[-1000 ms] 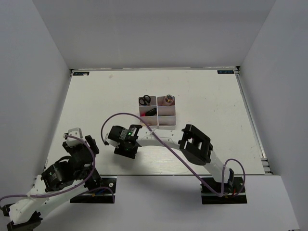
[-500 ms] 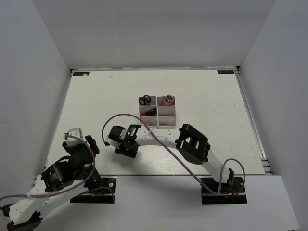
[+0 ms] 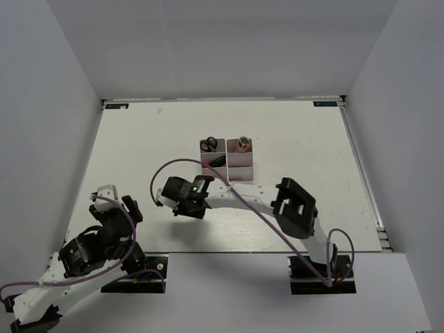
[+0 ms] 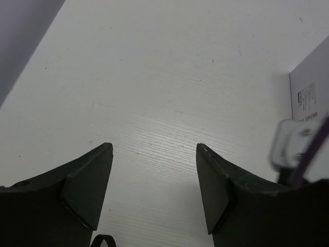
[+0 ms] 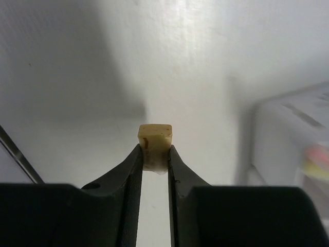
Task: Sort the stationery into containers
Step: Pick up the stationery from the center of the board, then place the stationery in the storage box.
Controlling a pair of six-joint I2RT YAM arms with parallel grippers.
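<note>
The white bins point(image 3: 227, 161) stand in the middle of the table. Black-handled scissors point(image 3: 208, 145) stand in the far left bin, pencils point(image 3: 242, 143) in the far right bin, and a magenta marker point(image 3: 216, 161) in the middle left bin. My right gripper point(image 5: 154, 154) is shut on a small tan piece point(image 5: 154, 140) and holds it above the table, left of the bins' near corner point(image 5: 288, 139). In the top view the right gripper point(image 3: 168, 201) sits left of and nearer than the bins. My left gripper point(image 4: 154, 170) is open and empty over bare table near the left front.
White walls enclose the table on the left, back and right. A purple cable point(image 3: 208, 173) loops from the right arm past the bins' near side. The left arm's base point(image 3: 132, 267) and the right arm's base point(image 3: 322, 277) stand at the near edge.
The right arm has lifted and swung its wrist a little farther from the front edge, toward the bins, with the tan piece held. The left arm has not moved.
</note>
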